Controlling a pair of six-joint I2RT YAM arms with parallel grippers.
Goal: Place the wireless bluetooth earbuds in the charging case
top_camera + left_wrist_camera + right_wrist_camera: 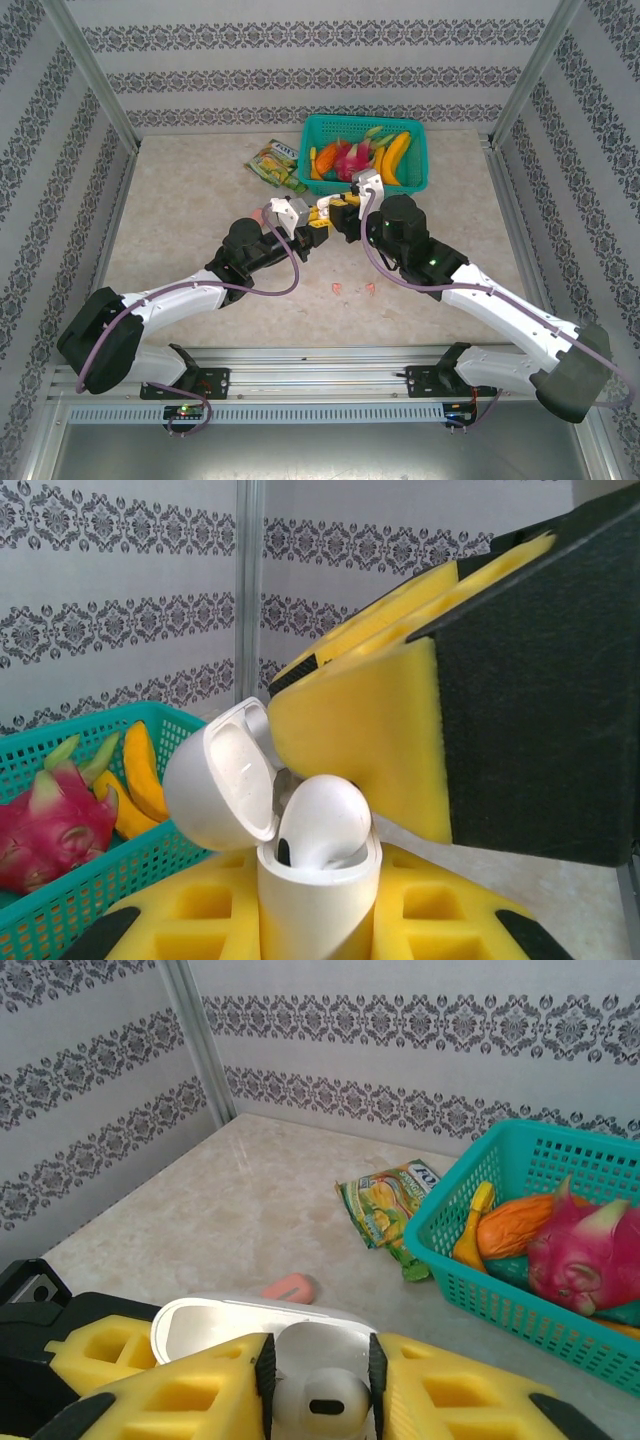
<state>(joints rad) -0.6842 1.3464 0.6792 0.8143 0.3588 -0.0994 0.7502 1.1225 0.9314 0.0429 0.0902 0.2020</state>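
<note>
My left gripper (320,925) is shut on the white charging case (320,900), held upright with its lid (215,780) swung open to the left. One white earbud (325,820) sits in the case's mouth, its rounded head sticking out above the rim. My right gripper (320,1390) comes in from the right, nearly level, its black pads (264,1370) against both sides of that earbud (325,1405). In the top view both grippers meet mid-table around the case (330,208). Two pink-red earbuds (337,288) (370,289) lie on the table near the arms.
A teal basket (365,118) of toy fruit stands at the back, with a snack packet (275,165) to its left. A pink case (290,1287) lies on the table just beyond the white case. Patterned walls close in three sides.
</note>
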